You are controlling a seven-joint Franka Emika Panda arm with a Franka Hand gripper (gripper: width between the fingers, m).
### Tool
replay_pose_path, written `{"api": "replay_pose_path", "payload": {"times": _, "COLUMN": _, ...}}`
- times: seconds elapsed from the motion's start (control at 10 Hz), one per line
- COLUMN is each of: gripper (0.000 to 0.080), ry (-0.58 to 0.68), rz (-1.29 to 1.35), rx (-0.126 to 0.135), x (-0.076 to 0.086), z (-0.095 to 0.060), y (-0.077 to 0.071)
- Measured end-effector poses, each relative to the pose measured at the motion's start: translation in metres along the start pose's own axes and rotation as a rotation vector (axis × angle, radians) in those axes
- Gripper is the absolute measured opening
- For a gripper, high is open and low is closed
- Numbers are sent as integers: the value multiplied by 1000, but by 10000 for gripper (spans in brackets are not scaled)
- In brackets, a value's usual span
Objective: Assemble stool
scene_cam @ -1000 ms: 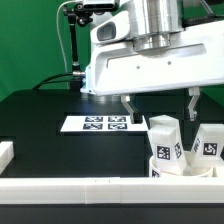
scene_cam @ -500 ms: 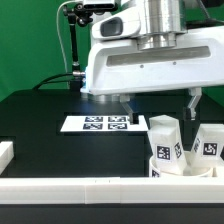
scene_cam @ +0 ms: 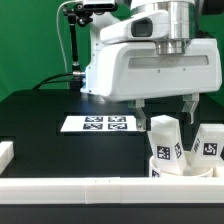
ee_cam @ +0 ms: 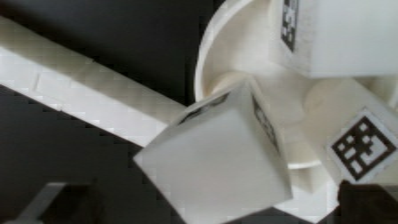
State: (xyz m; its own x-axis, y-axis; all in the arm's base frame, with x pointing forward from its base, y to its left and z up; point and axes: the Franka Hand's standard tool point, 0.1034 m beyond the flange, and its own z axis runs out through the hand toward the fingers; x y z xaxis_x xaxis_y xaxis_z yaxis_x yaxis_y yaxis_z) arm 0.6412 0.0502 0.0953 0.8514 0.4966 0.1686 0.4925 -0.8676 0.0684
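The white round seat (scene_cam: 186, 170) lies at the exterior view's lower right, by the front border bar. Two blocky white legs with tags stand on it, one nearer the middle (scene_cam: 163, 139) and one further right (scene_cam: 210, 142). A third leg shows in the wrist view. My gripper (scene_cam: 165, 106) is open and empty, and hangs just above the nearer leg with a finger on each side of it. In the wrist view that leg (ee_cam: 222, 150) fills the middle, over the seat's rim (ee_cam: 228, 50). The other legs are beyond it. My dark fingertips (ee_cam: 50, 202) show at the frame's edge.
The marker board (scene_cam: 100, 124) lies on the black table left of the gripper. A long white border bar (scene_cam: 90, 187) runs along the front and also shows in the wrist view (ee_cam: 80, 90). A short bar (scene_cam: 7, 152) sits at the left edge.
The hand has barely shifted but turned a lot. Its fingers still hang over the nearer leg. The stool parts have not moved.
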Motion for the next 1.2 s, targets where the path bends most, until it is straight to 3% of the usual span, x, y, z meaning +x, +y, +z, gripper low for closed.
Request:
{"api": "replay_pose_path", "payload": {"times": 0.2, "gripper": 649, "ry": -16, "rz": -123, "rx": -12, "x": 1, "z": 4, "y": -6}}
{"api": "replay_pose_path", "payload": {"times": 0.5, "gripper": 649, "ry": -17, "rz": -86, "rx": -14, "x": 2, "z": 6, "y": -5}}
{"api": "replay_pose_path", "payload": {"times": 0.7, "gripper": 374, "ry": -17, "rz": -84, "rx": -14, "x": 2, "z": 6, "y": -4}}
{"api": "replay_pose_path", "payload": {"times": 0.9, "gripper": 331, "ry": -16, "rz": -83, "rx": -15, "x": 2, "z": 6, "y": -4}}
{"api": "replay_pose_path", "payload": {"times": 1.2, "gripper": 332, "ry": -15, "rz": -32, "rx": -15, "x": 2, "z": 6, "y": -4}}
